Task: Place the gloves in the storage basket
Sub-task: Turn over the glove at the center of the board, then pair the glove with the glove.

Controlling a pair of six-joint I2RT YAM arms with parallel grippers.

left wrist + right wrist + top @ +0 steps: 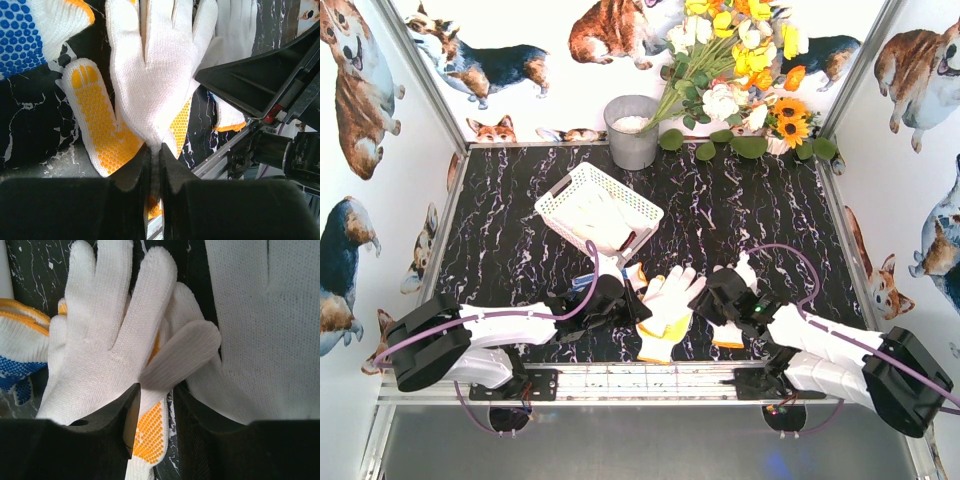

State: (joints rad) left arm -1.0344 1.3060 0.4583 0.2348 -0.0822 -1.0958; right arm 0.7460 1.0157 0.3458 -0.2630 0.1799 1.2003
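Observation:
The white lattice storage basket (558, 192) sits tilted at mid-table with white gloves (598, 212) inside. More gloves lie in a heap (670, 300) between my grippers. My left gripper (636, 302) is shut on a white glove (155, 75), pinching its cuff end (155, 148). Under it lies an orange-dotted glove (100, 125), and a blue-dotted glove (20, 40) lies beside. My right gripper (714, 298) is open low over the heap (156, 412), straddling an orange-dotted glove (150, 432) beneath a white glove's thumb (180, 355). Another white glove (265, 325) lies to its right.
A grey metal bucket (632, 130) stands at the back behind the basket, with a flower bunch (740, 70) to its right. The right arm's body (260, 80) is close beside the left gripper. The metal front rail (650, 380) runs along the near edge.

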